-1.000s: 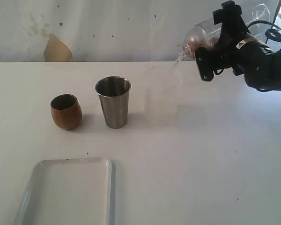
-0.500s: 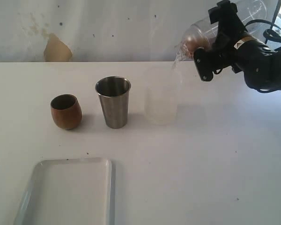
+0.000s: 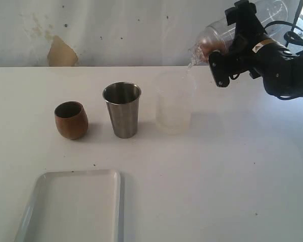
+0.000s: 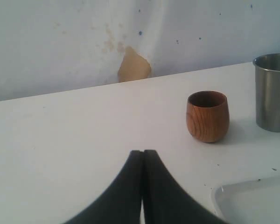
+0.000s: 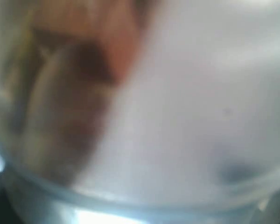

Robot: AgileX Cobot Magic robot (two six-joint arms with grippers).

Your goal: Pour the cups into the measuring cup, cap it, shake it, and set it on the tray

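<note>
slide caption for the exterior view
Right gripper holds a clear tumbler tilted toward the frosted beaker, beside wooden cup and steel tumbler

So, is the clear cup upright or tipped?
Tipped: the clear cup lies almost sideways in the right end effector, mouth toward the frosted cup.

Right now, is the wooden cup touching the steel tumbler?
Apart. The exterior view shows bare white table between the wooden cup and the steel tumbler.
</note>
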